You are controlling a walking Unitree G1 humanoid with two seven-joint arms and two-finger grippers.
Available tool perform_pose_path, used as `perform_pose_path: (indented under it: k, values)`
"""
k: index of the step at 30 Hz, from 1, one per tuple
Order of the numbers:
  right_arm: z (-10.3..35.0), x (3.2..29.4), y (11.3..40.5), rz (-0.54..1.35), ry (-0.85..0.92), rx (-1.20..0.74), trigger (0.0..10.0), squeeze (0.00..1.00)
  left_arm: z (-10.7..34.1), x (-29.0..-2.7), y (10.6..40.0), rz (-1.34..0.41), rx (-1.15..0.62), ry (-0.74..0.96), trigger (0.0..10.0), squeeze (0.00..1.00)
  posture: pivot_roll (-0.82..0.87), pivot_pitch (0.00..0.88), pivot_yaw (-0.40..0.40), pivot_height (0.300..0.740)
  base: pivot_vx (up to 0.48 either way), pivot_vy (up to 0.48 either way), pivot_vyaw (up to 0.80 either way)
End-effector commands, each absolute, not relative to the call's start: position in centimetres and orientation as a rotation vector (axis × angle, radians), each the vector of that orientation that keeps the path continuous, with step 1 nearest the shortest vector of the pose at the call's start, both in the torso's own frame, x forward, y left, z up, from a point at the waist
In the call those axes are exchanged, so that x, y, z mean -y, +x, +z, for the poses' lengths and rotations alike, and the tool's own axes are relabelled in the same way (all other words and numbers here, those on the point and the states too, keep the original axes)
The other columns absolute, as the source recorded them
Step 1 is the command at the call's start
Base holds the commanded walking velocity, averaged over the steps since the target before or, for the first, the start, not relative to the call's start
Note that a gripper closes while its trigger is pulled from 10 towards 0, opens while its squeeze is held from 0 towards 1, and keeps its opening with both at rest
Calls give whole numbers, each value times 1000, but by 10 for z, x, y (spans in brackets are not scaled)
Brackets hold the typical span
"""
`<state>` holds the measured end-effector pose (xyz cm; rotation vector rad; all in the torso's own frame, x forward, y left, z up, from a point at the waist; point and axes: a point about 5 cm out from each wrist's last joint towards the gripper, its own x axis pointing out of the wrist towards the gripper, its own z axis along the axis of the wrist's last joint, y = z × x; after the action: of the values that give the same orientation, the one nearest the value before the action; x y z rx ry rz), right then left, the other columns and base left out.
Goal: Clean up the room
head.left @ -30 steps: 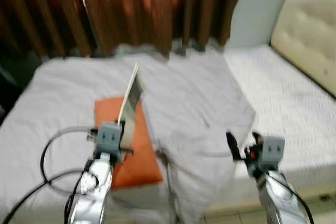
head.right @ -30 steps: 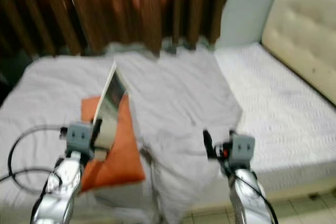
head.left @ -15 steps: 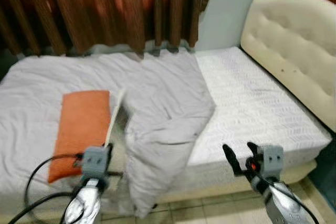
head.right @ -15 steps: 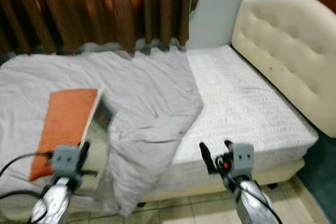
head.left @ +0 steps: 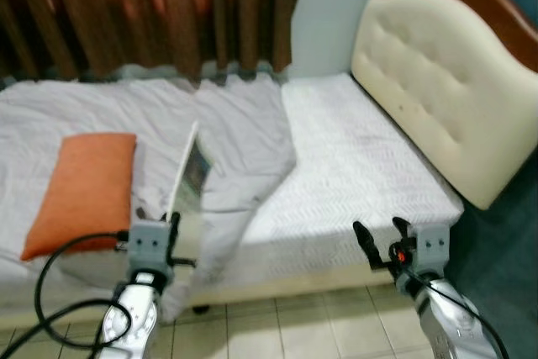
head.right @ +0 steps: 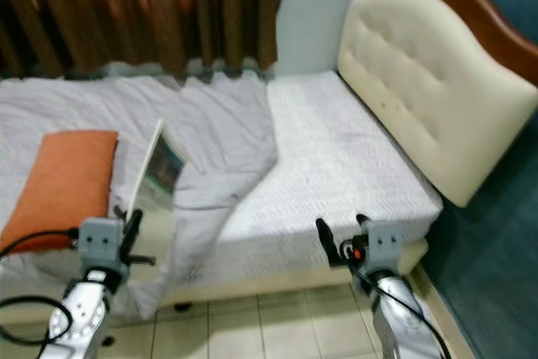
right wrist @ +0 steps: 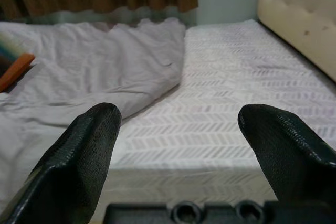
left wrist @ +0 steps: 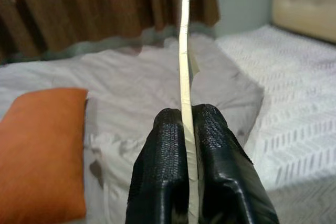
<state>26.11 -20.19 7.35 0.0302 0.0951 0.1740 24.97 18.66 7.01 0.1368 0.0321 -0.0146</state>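
left gripper (left wrist: 185, 145) clamped on thin flat book (head.left: 187, 176), possibly a booklet, upright over bed (head.left: 353, 157) near edge | right gripper (right wrist: 184, 145) spread, empty | risk: edge-only pinch, book could pivot or slip while walking

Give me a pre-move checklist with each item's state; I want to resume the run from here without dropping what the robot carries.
1. Left gripper clamped on the thin flat cream-edged book: ok, fingers pinch its lower edge.
2. Book held upright: ok, it stands edge-on between the fingers.
3. Right gripper free: ok, fingers spread, nothing between them.
4. Landing spot on the white patterned mattress: ok, bare beside the rumpled grey sheet.
5. Rectangular orange pillow out of the book's way: ok, it lies to the robot's left.
6. Clearance to the bed edge: cannot tell.
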Motion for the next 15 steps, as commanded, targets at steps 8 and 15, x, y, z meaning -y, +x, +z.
perform_pose_path:
  k: [8,15]
  values:
    - [67,201,263,183,2,-121,10000,0,73,-174,258,-26,-13,115,10000,0,-70,0,5,740,0,-480,0]
    - [64,200,259,182,-9,-138,10000,0,71,-173,258,-35,-21,126,10000,0,-73,0,5,740,0,-480,597]
